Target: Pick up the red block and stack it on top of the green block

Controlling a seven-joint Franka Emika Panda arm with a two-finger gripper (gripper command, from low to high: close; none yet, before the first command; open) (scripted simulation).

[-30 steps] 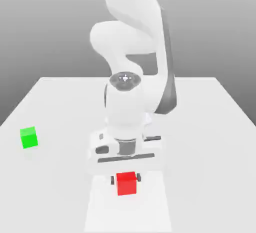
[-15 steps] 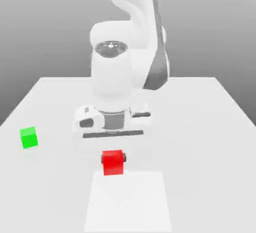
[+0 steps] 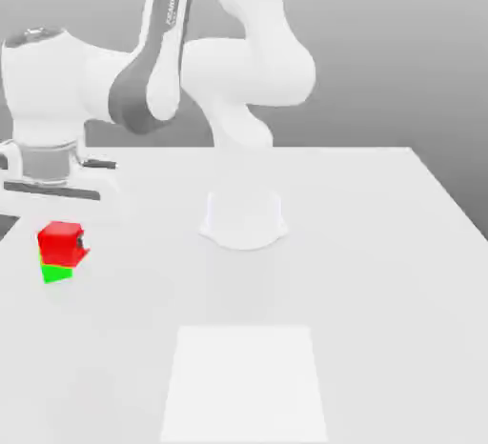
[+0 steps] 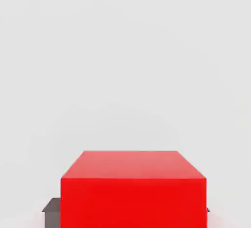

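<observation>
Red block (image 3: 62,244) is at about 9 o'clock in the exterior view, in front of the upper part of the green block (image 3: 57,272). Pincer (image 3: 65,240) is clenched on the red block, a fingertip (image 4: 52,215) against its side in the hand view. Cube shape, so no long axis. Top face up, roughly level; one side face points toward 6 o'clock. Can't tell if the blocks touch. White table (image 3: 372,309) below.
</observation>
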